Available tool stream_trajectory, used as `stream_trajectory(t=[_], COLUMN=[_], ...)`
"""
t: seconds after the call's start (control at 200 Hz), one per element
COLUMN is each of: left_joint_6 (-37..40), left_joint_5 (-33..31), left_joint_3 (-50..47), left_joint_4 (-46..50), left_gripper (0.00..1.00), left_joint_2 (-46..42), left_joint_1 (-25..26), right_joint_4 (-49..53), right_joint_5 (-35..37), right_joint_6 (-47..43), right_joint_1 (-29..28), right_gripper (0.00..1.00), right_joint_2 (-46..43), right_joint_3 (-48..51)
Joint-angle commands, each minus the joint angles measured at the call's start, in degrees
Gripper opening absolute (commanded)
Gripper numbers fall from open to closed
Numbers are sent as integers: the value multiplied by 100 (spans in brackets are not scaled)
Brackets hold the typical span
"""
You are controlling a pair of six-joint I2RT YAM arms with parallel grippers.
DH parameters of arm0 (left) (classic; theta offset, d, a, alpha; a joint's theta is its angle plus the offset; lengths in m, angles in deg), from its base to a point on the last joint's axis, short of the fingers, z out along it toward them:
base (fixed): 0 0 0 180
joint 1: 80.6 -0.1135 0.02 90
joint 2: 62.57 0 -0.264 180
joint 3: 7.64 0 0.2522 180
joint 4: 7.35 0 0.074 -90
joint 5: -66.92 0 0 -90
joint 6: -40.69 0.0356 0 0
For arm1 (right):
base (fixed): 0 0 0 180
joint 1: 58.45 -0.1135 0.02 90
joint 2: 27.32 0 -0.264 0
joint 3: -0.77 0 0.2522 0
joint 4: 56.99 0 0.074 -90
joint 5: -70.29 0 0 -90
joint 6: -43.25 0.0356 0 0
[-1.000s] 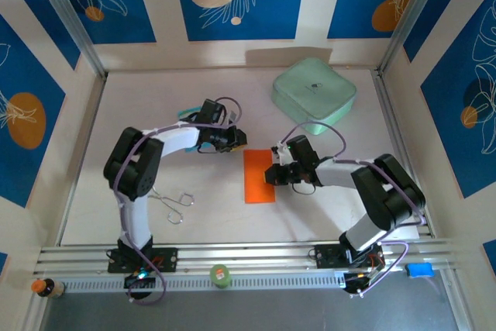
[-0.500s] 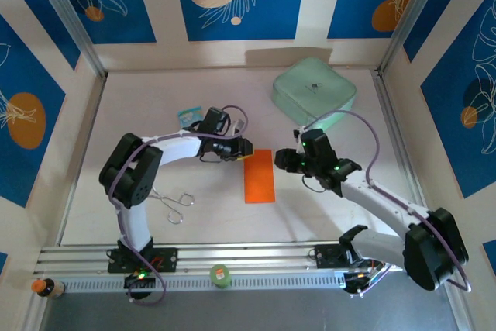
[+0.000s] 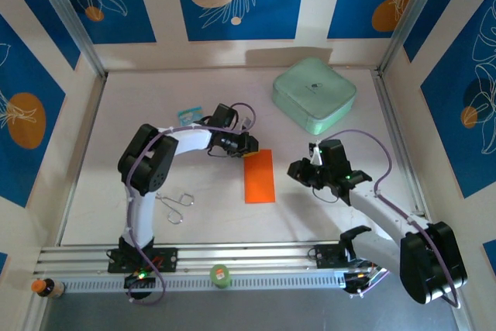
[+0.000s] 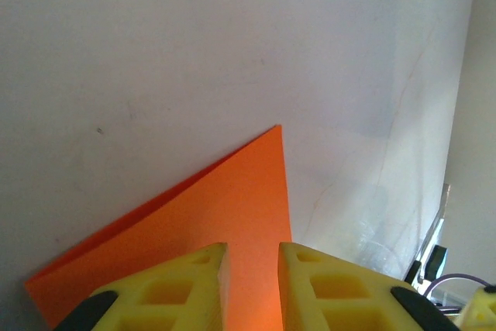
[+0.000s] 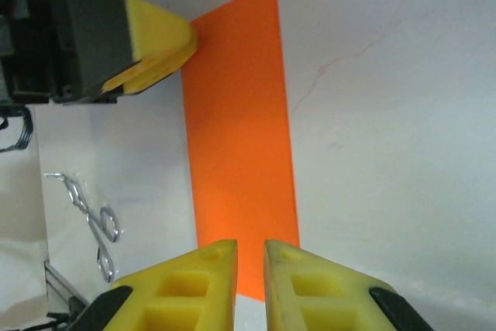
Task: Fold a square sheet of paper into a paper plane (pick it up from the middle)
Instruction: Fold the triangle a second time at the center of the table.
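The square sheet of paper (image 3: 260, 176) lies flat on the table as a bright orange rectangle, folded in half. In the left wrist view the paper (image 4: 225, 215) shows a darker under-layer along its left edge. My left gripper (image 3: 248, 145) is at the paper's far left corner. Its yellow jaws (image 4: 252, 249) stand narrowly open over the paper with nothing between them. My right gripper (image 3: 294, 170) is just right of the paper, apart from it. In its wrist view it (image 5: 249, 244) is open by a narrow gap above the near end of the paper (image 5: 240, 137).
A mint-green box (image 3: 314, 94) stands at the back right. A small blue-and-white packet (image 3: 188, 115) lies behind the left arm. A pair of metal forceps with ring handles lies left of the paper. Walls enclose the table.
My right gripper has drawn back to the right, off the paper's right edge. My left gripper has shifted slightly right, toward the paper's far corner.
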Motion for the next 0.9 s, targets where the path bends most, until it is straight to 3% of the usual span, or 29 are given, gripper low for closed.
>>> stream_trajectory(t=[0.0,0.15,0.32,0.5,0.895], left_joint_6=[205,204,257,218,114], left_joint_5=[119,139,85,100,188], left_joint_3=[105,-6,-153,-362,-638], left_joint_4=[333,280,293,119,-178], left_gripper=[24,24,24,23,22], left_joint_2=[183,230,267,319,327], left_joint_1=[-12,-86,-129,-138,-174], right_joint_4=[161,61,31,-159,-525], right_joint_5=[87,950,1408,1364,668], right_joint_6=[356,846,1150,1283,1511], right_joint_1=[-305,-997,-1456,-1675,-1509], right_gripper=[18,20,20,23,33], right_joint_2=[-68,-169,-84,223,892], right_joint_3=[68,175,134,76,118])
